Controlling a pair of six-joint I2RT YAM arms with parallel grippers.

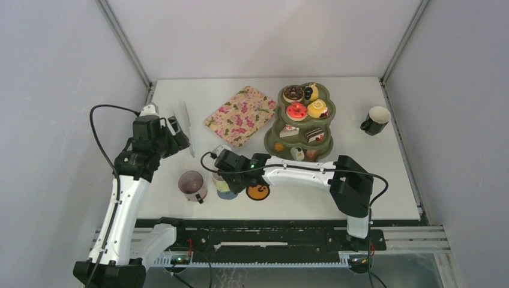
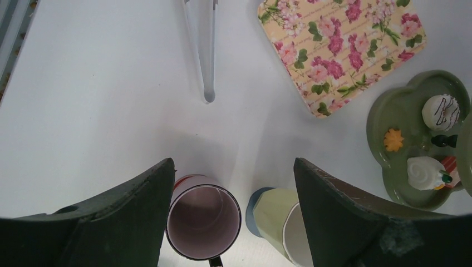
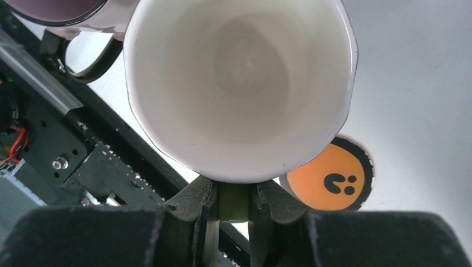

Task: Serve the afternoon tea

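A pale green mug (image 1: 223, 185) (image 3: 239, 83) is held just above a blue coaster (image 2: 253, 208). My right gripper (image 3: 232, 203) (image 1: 227, 171) is shut on the mug's green handle. Just left of it, a pink-lined mug (image 1: 192, 185) (image 2: 203, 222) sits on a red coaster (image 2: 186, 179). My left gripper (image 2: 234, 167) (image 1: 180, 137) hangs open above the table behind these mugs, holding nothing. A dark mug (image 1: 376, 120) stands at the far right. The olive-green tiered stand (image 1: 327, 129) (image 2: 398, 119) carries small donuts and cakes, among them a red donut (image 1: 296, 110).
A pink floral tray (image 1: 241, 115) (image 2: 339, 50) lies left of the stand. Clear tongs (image 1: 186, 123) (image 2: 203, 50) lie by the left gripper. An orange coaster (image 1: 258, 192) (image 3: 328, 181) sits bare right of the green mug. The table's front edge and black rail (image 3: 83, 167) are close by.
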